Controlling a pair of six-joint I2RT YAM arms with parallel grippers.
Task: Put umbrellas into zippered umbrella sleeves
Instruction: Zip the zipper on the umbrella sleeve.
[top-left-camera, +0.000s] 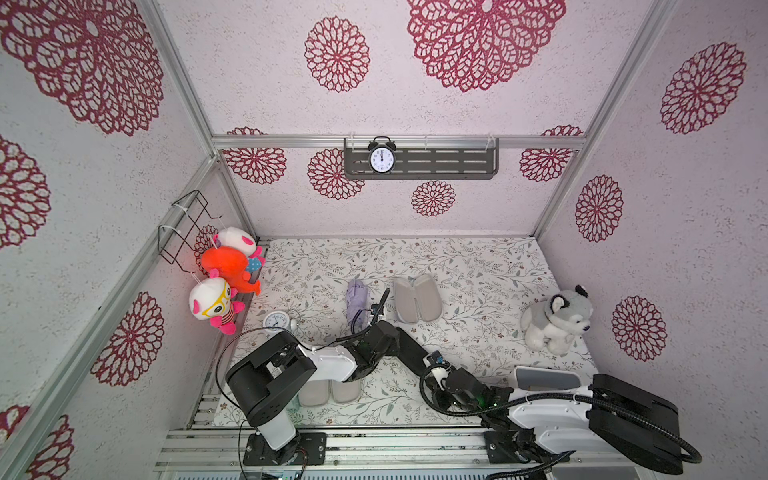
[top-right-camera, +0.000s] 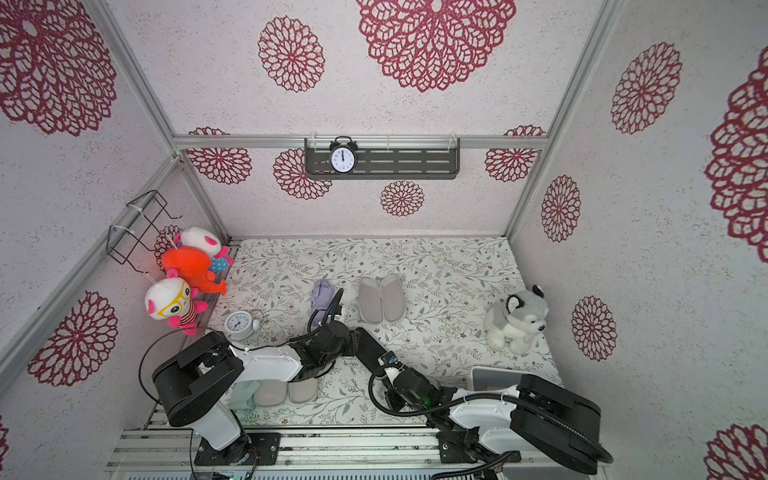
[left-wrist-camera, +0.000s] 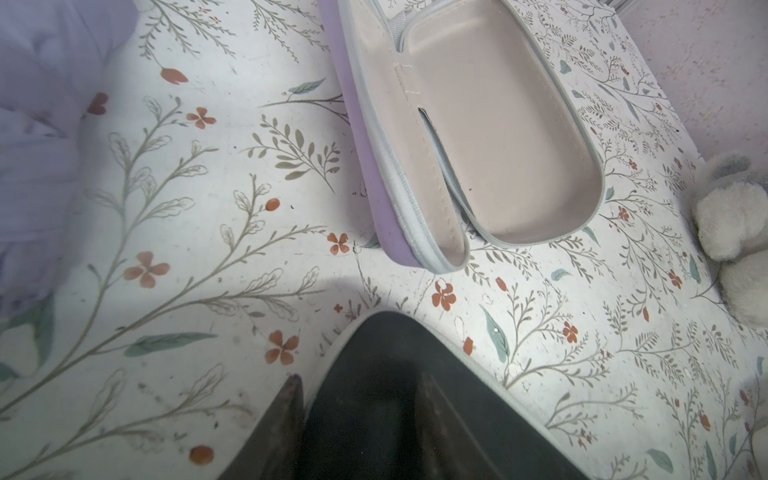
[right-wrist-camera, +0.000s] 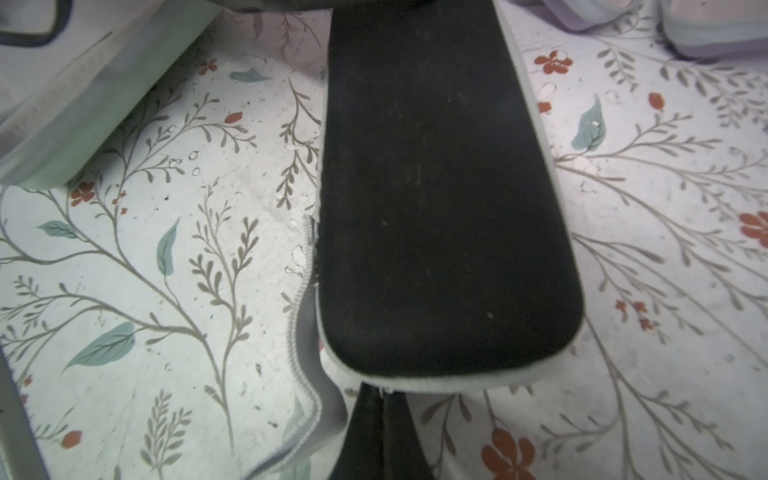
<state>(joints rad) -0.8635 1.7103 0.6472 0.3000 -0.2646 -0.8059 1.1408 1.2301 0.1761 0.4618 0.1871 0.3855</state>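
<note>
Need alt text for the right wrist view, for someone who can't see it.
A black zippered sleeve fills the middle, over the floral table cover, the right end effector shut at its near end. Loose grey zip tape trails beside it; a mint green sleeve and a lilac sleeve show at the frame's edges.
</note>
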